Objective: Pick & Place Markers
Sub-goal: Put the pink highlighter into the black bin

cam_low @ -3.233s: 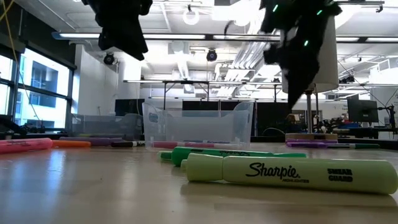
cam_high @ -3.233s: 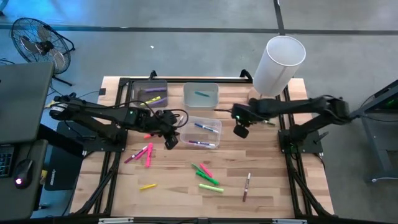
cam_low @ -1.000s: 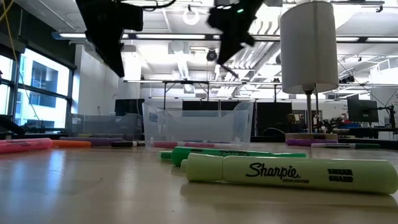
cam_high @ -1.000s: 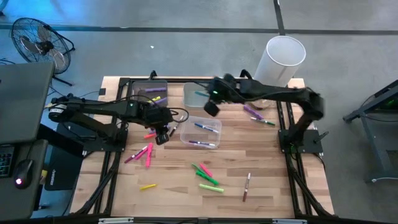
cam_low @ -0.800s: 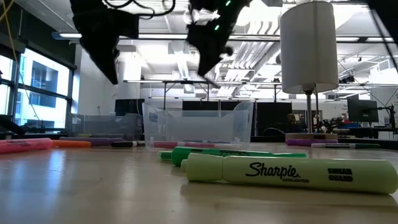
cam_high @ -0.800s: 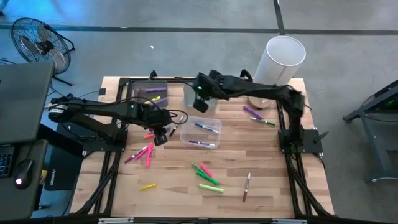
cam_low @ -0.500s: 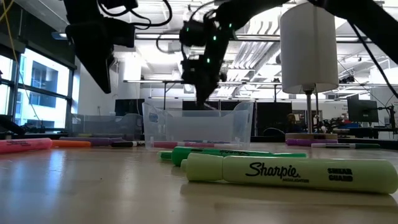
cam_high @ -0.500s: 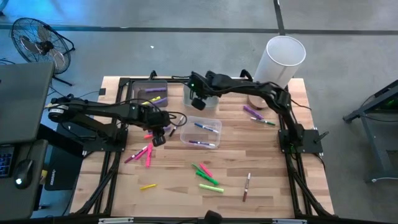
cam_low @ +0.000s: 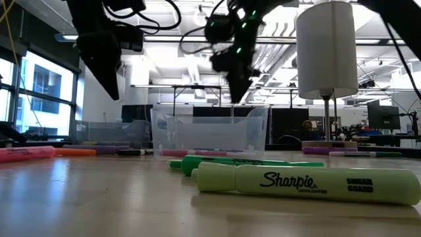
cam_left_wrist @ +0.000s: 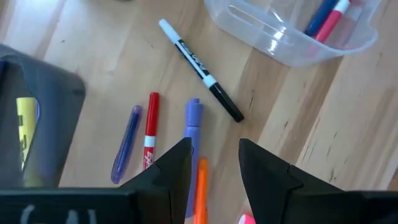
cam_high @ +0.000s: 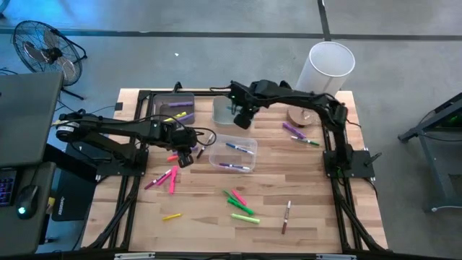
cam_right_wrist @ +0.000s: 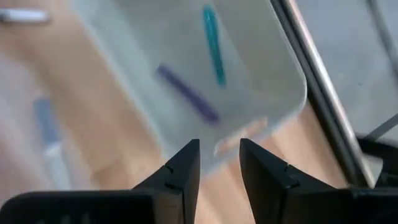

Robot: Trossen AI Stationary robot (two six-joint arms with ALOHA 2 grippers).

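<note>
My right gripper [cam_high: 243, 120] hangs over the clear bin [cam_high: 233, 110] at the middle of the table's far edge. Fingers [cam_right_wrist: 180, 171] a narrow gap apart, nothing between them. Inside that bin: a teal marker [cam_right_wrist: 214, 45] and a purple marker [cam_right_wrist: 186, 94], lying loose on the floor of the bin.

My left gripper [cam_high: 185, 159] is well above the left half of the table, between the grey bin [cam_high: 175, 108] at the far left corner and the second clear bin [cam_high: 233, 152] near the centre. Fingers [cam_left_wrist: 174, 171] parted by a small gap, empty. Just ahead of them on the wood: a lavender marker [cam_left_wrist: 193, 124], an orange marker [cam_left_wrist: 200, 193] side by side with it, a red pen [cam_left_wrist: 150, 127], a slim purple pen [cam_left_wrist: 127, 142], and a white-barrelled marker with a black cap [cam_left_wrist: 200, 68], tilted across the grain.

The central bin holds blue and red-white markers [cam_high: 234, 148].

Other markers: pink ones [cam_high: 169, 178] toward the left edge; a yellow one [cam_high: 171, 216] near the front edge; green highlighters [cam_high: 242, 209] front centre, one printed "Sharpie"; a dark thin pen [cam_high: 286, 215] to their right; purple ones [cam_high: 294, 132] by the right edge.
</note>
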